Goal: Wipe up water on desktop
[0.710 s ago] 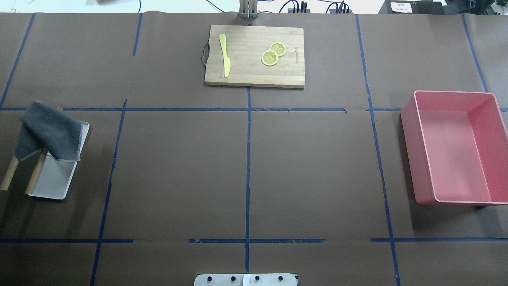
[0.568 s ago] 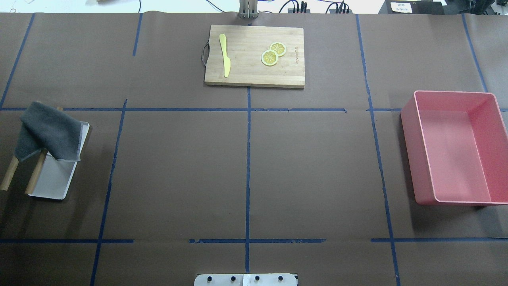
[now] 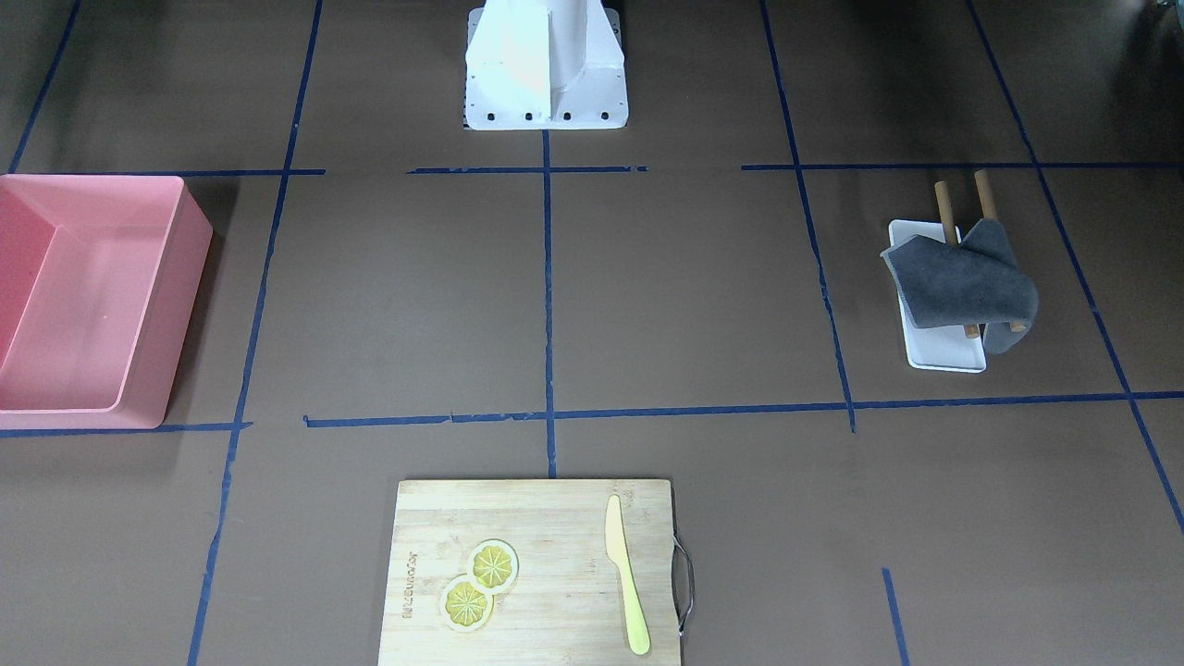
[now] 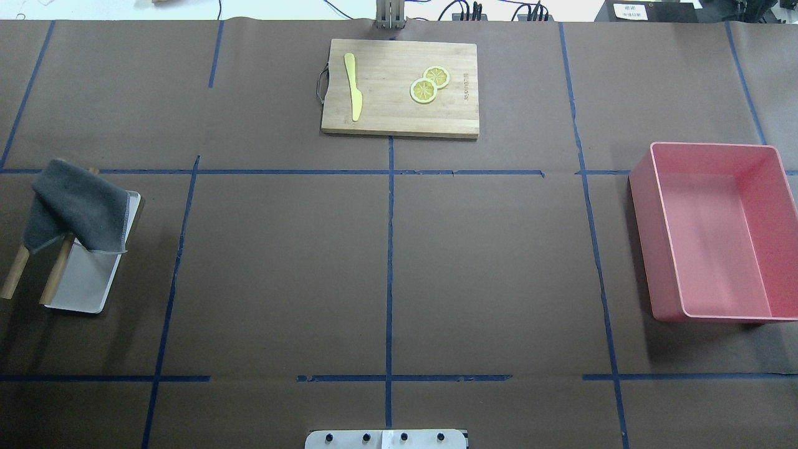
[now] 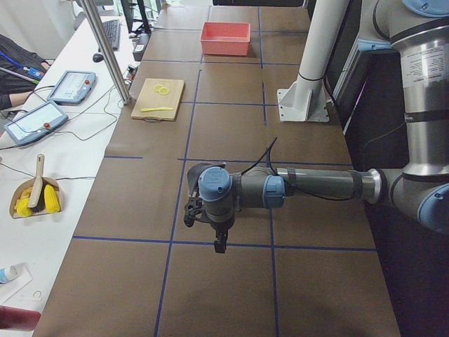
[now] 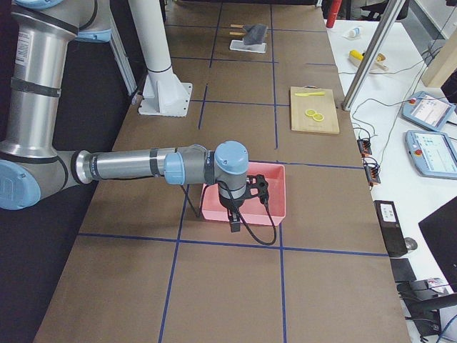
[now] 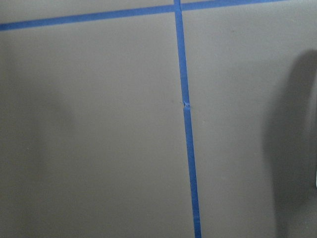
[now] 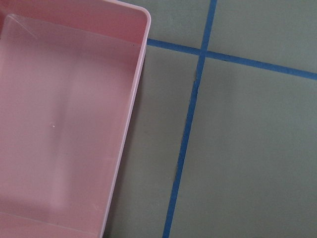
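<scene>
We could not tell whether the left end effector [image 5: 220, 244] or the right end effector [image 6: 234, 224] was spread, while the grey cloth [image 4: 76, 211] hung at the left of the counter [image 4: 280, 268].

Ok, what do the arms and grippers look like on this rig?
Both the left arm and right arm are silver-grey tubes with blue-capped round joints. Each wrist carries black hardware, ending in a dark left gripper and right gripper, with a thin black cable looping alongside. Any lettering is unreadable.
</scene>
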